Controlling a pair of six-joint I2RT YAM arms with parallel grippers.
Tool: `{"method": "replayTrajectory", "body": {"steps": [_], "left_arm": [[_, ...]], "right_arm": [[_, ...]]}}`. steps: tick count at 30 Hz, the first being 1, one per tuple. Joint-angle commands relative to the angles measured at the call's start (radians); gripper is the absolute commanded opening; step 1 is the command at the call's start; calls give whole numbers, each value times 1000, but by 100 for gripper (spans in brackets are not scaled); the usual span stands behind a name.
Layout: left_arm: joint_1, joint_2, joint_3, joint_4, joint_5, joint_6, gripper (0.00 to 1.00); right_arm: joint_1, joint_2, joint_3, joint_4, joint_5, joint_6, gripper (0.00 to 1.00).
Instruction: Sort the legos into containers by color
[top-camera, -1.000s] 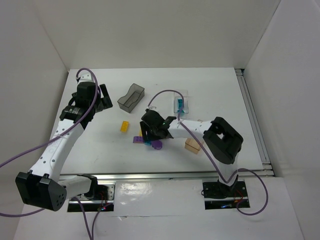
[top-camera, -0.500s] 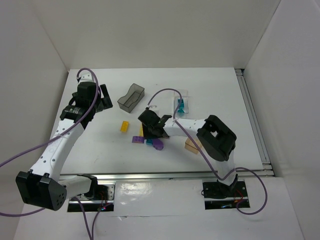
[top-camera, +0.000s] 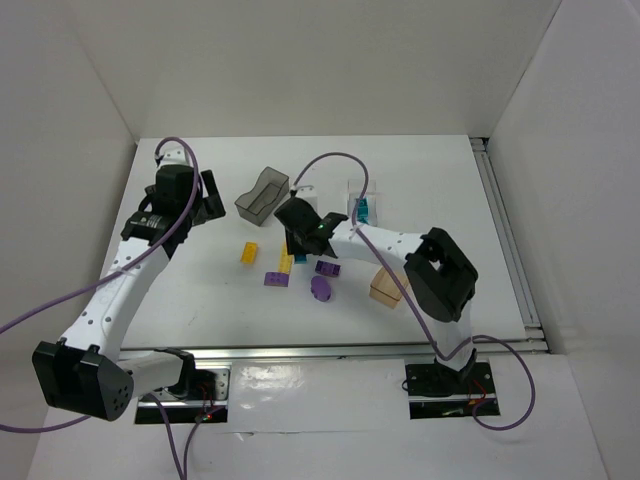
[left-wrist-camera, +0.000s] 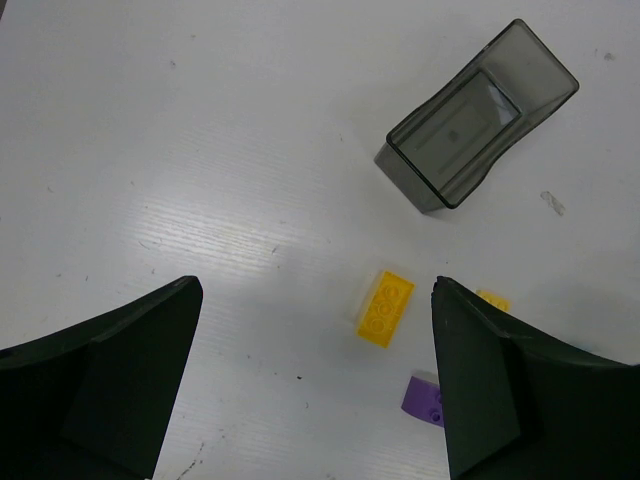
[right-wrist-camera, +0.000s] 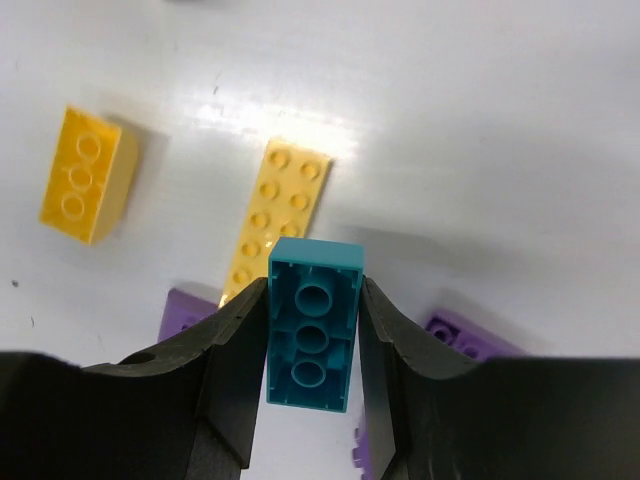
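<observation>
Over table, right claw gripping teal lego

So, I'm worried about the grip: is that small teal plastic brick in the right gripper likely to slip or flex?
Probably stiff: the teal brick looks like hard moulded plastic. Likely light, since its underside shows hollow tubes. Its flat sides sit flush between the right gripper's fingers, so it should hold, though smooth plastic might slide if the squeeze loosens.

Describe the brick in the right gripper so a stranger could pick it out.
At the middle of the white table, find the right gripper. Clamped between its black fingers is the teal brick, underside showing three round tubes. The loose bricks around it are yellow or purple.
</observation>
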Motion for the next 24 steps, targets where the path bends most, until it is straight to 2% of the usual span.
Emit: {"method": "replayTrajectory", "body": {"steps": [1, 8, 12, 22, 24], "left_arm": [[5, -16, -23, 19, -10, 5, 99], [5, -16, -23, 19, 8, -4, 99], [5, -7, -14, 19, 73, -14, 99], [5, 12, 15, -1, 64, 18, 99], [5, 12, 15, -1, 64, 19, 99]], "right_arm": [[-81, -89, 45, -18, 77, -38, 40], [-285, -191, -17, 26, 86, -58, 40], [-378, -182, -18, 37, 77, -67, 40], [-458, -76, 50, 51, 54, -94, 40], [-458, -54, 74, 32, 43, -94, 44]]}}
